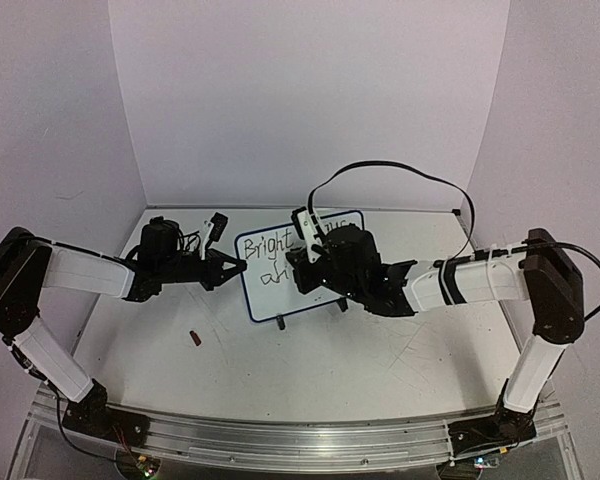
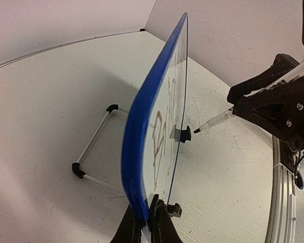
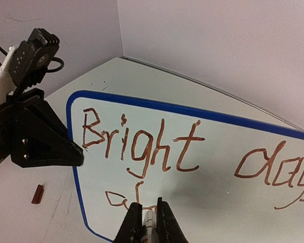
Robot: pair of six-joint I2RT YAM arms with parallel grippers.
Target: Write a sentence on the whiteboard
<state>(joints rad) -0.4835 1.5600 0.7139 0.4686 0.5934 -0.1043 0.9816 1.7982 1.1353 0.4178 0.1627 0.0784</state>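
The whiteboard (image 1: pixel 263 300) stands upright on its feet at mid-table, blue rim (image 2: pixel 142 126) edge-on in the left wrist view. My left gripper (image 1: pixel 238 266) is shut on the board's left edge, its jaws (image 2: pixel 148 223) pinching the rim. The sentence (image 3: pixel 147 152) reads "Bright days" on the top line in brownish marker strokes, with "ah" begun underneath. My right gripper (image 3: pixel 148 217) is shut on the marker (image 2: pixel 215 121), whose tip is just off the board face (image 3: pixel 218 192) at the second line. In the top view the right gripper (image 1: pixel 302 262) hides the board's right half.
A small reddish marker cap (image 1: pixel 194 339) lies on the table in front of the board's left side. A wire stand (image 2: pixel 93 152) juts out behind the board. Purple walls close off the back and sides. A black cable (image 1: pixel 400 170) loops above the right arm.
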